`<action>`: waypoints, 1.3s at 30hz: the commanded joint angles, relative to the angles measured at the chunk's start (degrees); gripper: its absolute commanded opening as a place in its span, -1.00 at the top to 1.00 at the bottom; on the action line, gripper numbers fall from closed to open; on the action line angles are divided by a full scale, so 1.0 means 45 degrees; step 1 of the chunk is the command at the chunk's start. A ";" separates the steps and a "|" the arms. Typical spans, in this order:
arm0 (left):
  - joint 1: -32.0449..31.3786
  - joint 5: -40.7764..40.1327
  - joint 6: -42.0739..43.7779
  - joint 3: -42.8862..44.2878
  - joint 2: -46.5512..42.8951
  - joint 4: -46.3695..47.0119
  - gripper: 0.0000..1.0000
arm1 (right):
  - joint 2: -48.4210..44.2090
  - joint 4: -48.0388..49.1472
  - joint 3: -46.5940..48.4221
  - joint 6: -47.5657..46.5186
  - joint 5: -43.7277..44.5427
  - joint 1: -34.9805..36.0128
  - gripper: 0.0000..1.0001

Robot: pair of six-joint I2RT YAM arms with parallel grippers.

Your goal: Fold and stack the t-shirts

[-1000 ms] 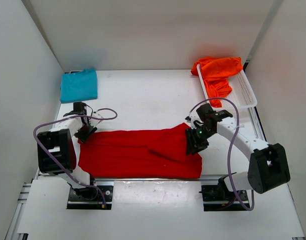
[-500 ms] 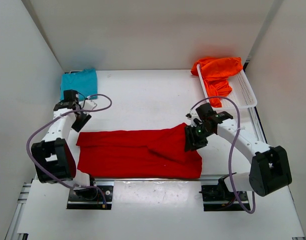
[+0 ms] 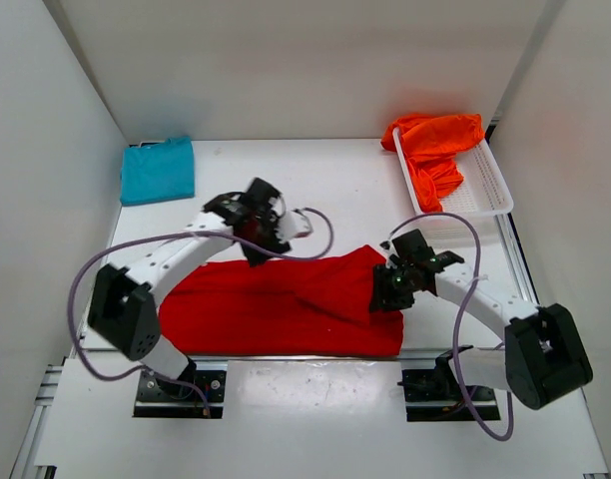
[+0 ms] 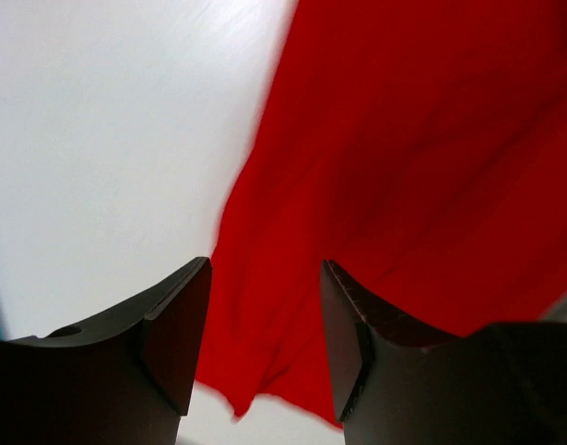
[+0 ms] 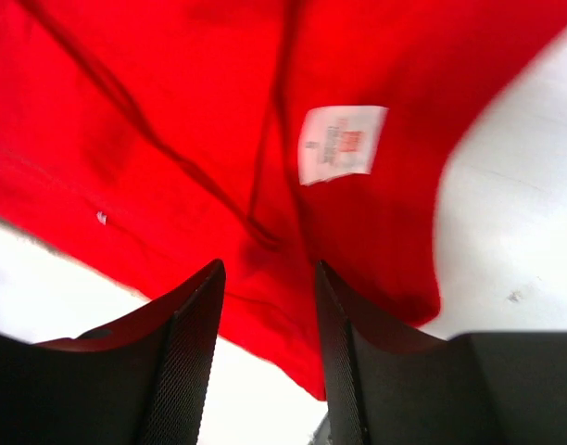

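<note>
White table and plain white walls fill the top view. The red t-shirt lies spread out wide across the lower middle of that frame, close to the arm bases. It has a raised fold near its right end. The teal-blue t-shirt lies folded at the upper left of the table, well apart from the red one. The orange t-shirt sits bunched up at the upper right, in the far end of the white basket and spilling over its rim. Only the top view shows this shirt.

The left gripper hangs over the top edge of the red t-shirt, a bit left of the middle. The right gripper hangs over the shirt's right end. From above, dark arm parts hide the fingers.

The wrist views show them. In the left wrist view the two dark fingers stand apart at the bottom with nothing between them. Red cloth lies below and fills the right side, with white table on the left. This picture is blurry.

In the right wrist view the fingers also stand apart and hold nothing. Red cloth with long creases fills most of the frame below them. A small white label shows here and in no other view. Its words are too small to read.
</note>
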 commanded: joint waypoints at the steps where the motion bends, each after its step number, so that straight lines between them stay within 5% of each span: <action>1: -0.1122 0.2335 -0.1668 0.1226 0.1534 -0.0437 -0.22 | -0.1290 0.1374 -0.0662 0.1370 0.1122 -0.0419 0.03; 9: -0.2706 0.3474 -0.3155 0.3124 0.4057 0.0226 -0.23 | -0.2407 0.2762 -0.2267 0.2934 0.1201 -0.0206 0.08; 23: -0.3760 0.3806 -0.3938 0.2792 0.5387 0.0754 -0.20 | -0.1588 0.2996 -0.2326 0.3072 0.0400 0.0183 0.10; 30: -0.3760 0.4099 -0.3626 0.2911 0.5448 0.0519 0.83 | -0.1216 0.3270 -0.2326 0.3326 -0.0088 0.0106 0.26; 32: -0.3780 0.3963 -0.3665 0.2813 0.5408 0.0520 0.98 | -0.1236 0.3212 -0.2326 0.3287 -0.0186 0.0146 0.23; 39: -0.3917 0.4021 -0.3704 0.2657 0.5251 0.0637 1.00 | -0.1294 0.3290 -0.2559 0.3735 -0.0772 0.0535 0.25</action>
